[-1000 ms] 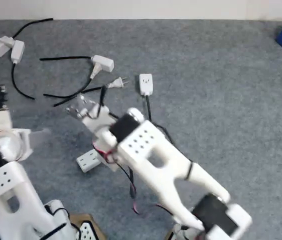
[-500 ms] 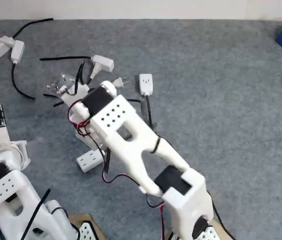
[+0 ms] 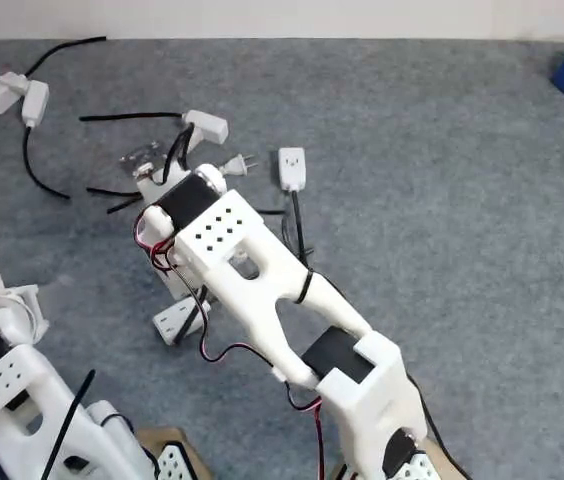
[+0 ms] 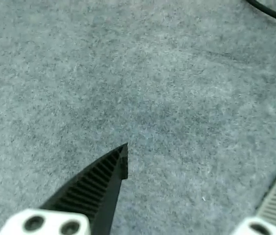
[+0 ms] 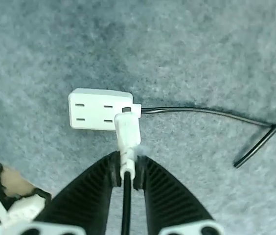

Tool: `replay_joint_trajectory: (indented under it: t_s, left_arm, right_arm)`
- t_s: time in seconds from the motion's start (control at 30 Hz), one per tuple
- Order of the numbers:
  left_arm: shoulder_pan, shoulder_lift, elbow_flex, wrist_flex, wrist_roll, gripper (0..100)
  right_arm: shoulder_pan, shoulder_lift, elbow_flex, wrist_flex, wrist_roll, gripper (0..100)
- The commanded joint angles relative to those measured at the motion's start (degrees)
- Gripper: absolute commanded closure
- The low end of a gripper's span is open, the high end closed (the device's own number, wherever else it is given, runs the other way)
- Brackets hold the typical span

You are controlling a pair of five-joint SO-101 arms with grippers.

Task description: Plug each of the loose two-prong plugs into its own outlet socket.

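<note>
Right arm (image 3: 262, 270) stretches across the grey carpet (image 3: 442, 200), and it partly hides the outlet block (image 5: 100, 116) in the high view. Risk: the elbow or its wiring snags the block or the nearby cords on a descent.

Left arm (image 3: 12, 400) sits at the near-left corner. The left gripper (image 4: 204, 156) is spread wide over bare carpet, holding nothing, so nothing braces the block. It's loose on carpet, and any off-axis push probably slides or tips it instead of seating the prongs. Biggest failure mode imo.

Second outlet (image 3: 291, 168) and a bare two-prong plug (image 3: 234, 165) lie just beside each other on the far side of the arm. A swing could drag their cords.

Right gripper (image 5: 127, 159) is clamped on the white plug (image 5: 127, 129), with its black cord (image 5: 126, 200) running back between the jaws. In the wrist view the plug nose lines up with the block's edge, where the block's own cord (image 5: 201, 113) exits, not with either slot pair. Can't tell if it touches. Going straight in from here likely hits plastic, not slots.

Prongs are hidden, so blade-to-slot rotation is unverified. A twist means a jam or bent blades.

The grip is on the plug's tail end, so under insertion load it may pivot or slip in the jaws.
</note>
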Motion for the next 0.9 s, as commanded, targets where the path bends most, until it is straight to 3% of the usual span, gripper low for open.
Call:
replay_joint_trajectory:
  t_s: [0.0,0.33,0.53,0.87]
  left_arm:
    - [-0.6,-0.8,-0.5,-1.1,0.4,57]
    - [-0.6,-0.8,-0.5,-1.1,0.6,57]
    - [-0.1,-0.8,-0.4,-1.2,0.6,57]
    - [-0.6,-0.8,-0.4,-1.1,0.6,57]
  right_arm:
    - [-0.1,-0.8,-2.6,0.3,-6.5,99.2]
    - [-5.8,2.0,-3.1,0.9,-6.6,99.2]
    - [-5.5,-3.7,-2.6,0.9,-6.8,99.2]
    - [-4.8,3.0,-2.6,0.9,-6.4,99.2]
